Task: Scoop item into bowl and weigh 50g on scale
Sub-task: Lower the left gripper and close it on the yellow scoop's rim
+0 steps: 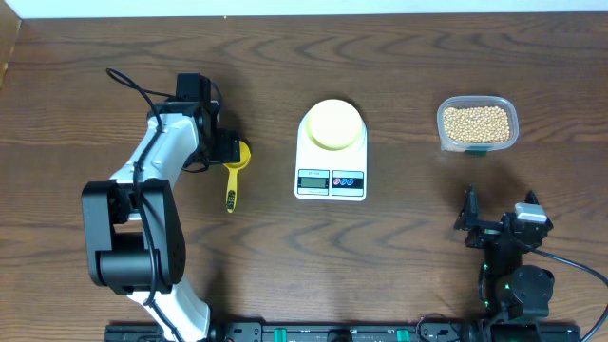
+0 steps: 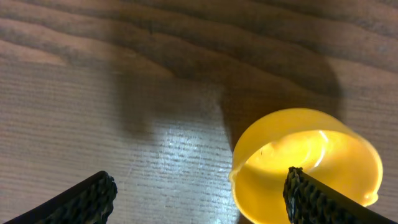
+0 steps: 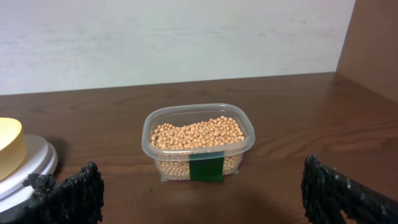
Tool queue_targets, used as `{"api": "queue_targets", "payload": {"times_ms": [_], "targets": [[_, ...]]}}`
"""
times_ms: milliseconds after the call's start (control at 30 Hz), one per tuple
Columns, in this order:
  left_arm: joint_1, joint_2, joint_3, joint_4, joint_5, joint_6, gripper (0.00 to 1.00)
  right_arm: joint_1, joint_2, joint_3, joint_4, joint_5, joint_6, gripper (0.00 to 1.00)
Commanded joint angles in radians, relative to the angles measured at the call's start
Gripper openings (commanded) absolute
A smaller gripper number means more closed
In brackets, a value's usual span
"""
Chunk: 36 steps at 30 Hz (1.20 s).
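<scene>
Status: pre-grasp, nothing picked up, both sets of jaws empty.

Left gripper is wide open over the cup end of the bright yellow plastic scoop. The scoop is likely light, stiff and slick, so take it by the flat handle. White digital kitchen scale sits mid-table with a small pale-yellow round bowl on its platform: no beans visible, easily nudged. Clear rectangular plastic tub at right holds small round tan beans, hard, loose and prone to rolling. Right gripper is wide open, facing the tub. Count: one scoop, scale, bowl, tub; beans uncountable.
</scene>
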Motion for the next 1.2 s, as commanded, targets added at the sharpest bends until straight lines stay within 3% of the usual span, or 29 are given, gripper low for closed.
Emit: {"api": "queue_targets", "payload": {"times_ms": [0, 1167], "targets": [[0.005, 0.006, 0.019, 0.009, -0.003, 0.018, 0.88, 0.009, -0.005, -0.002, -0.004, -0.002, -0.011, 0.99], [0.005, 0.064, -0.004, 0.026, -0.002, 0.021, 0.88, 0.009, -0.005, -0.002, -0.004, -0.002, -0.011, 0.99]]}}
